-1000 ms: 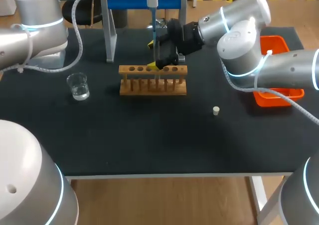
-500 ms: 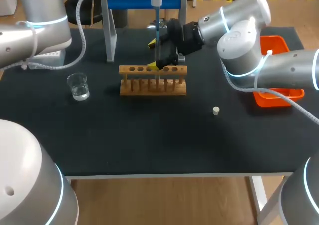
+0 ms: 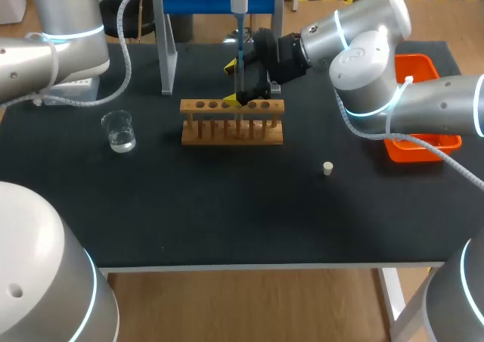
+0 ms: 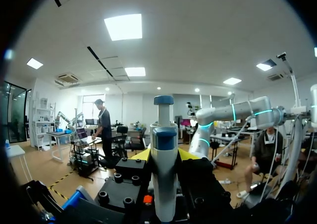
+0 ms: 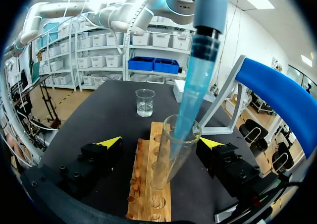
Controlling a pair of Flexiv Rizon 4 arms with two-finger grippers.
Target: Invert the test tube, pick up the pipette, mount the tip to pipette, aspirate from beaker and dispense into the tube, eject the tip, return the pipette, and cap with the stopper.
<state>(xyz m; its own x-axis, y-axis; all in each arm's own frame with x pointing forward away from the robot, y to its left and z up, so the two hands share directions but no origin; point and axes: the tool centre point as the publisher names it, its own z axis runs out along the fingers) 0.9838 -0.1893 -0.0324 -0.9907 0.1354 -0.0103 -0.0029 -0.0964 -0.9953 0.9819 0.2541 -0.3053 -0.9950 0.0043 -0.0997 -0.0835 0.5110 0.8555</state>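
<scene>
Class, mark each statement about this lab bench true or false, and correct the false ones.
1. The blue tip reaches into the test tube's mouth. True.
2. The stopper caps the test tube. False: it lies on the table, apart from the rack.
3. The beaker lies tipped on its side. False: it stands upright with clear liquid inside.
4. The left tool is shut on the pipette. True.
</scene>
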